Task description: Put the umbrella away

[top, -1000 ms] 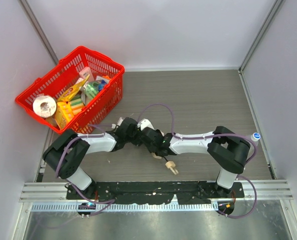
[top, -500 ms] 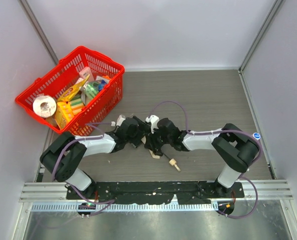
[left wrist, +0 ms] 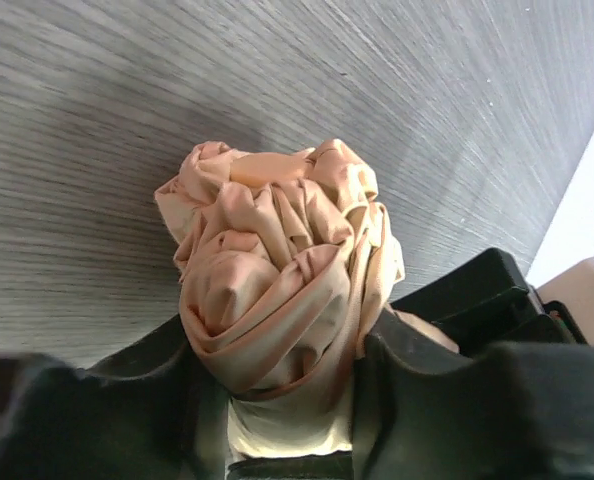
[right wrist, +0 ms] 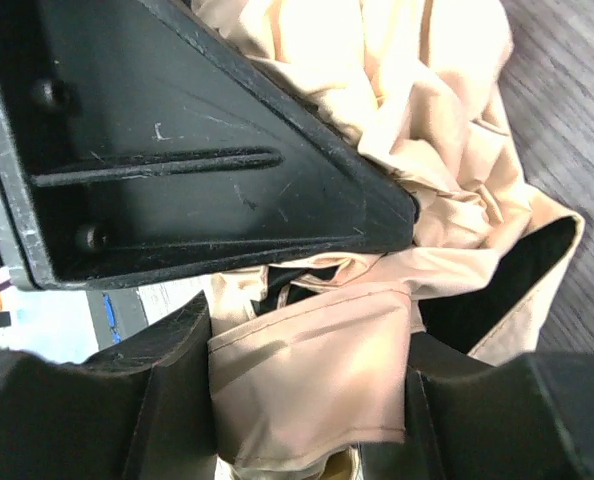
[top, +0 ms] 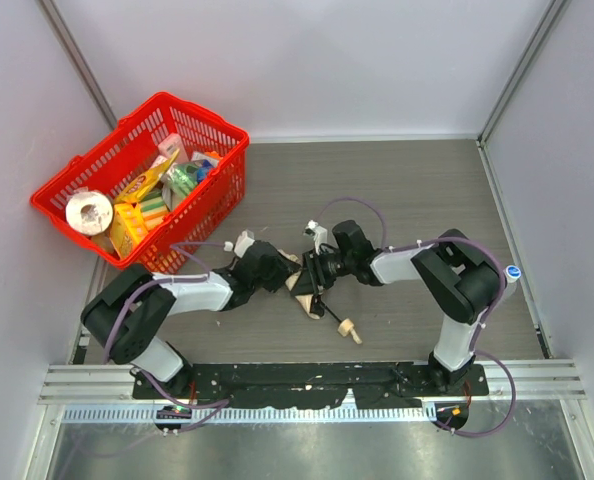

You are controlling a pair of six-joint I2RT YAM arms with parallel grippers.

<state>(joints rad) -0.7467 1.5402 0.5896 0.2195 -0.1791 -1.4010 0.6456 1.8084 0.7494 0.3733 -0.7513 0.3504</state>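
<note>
The umbrella (top: 303, 287) lies folded on the grey table between my two arms, beige fabric bunched up, its black shaft running down-right to the small tan handle (top: 348, 329). My left gripper (top: 283, 274) is shut on the crumpled fabric (left wrist: 277, 270) from the left. My right gripper (top: 315, 276) is shut on a fold of the same fabric (right wrist: 312, 365) from the right. The left gripper's black body (right wrist: 177, 140) fills the upper part of the right wrist view.
A red basket (top: 147, 175) with packets and a paper roll stands at the back left. A small bottle (top: 511, 272) with a blue cap stands by the right wall. White walls close in the table on three sides.
My right arm has turned its gripper at the umbrella's fabric. The fabric bundle and shaft have shifted slightly; the handle stays near the front.
</note>
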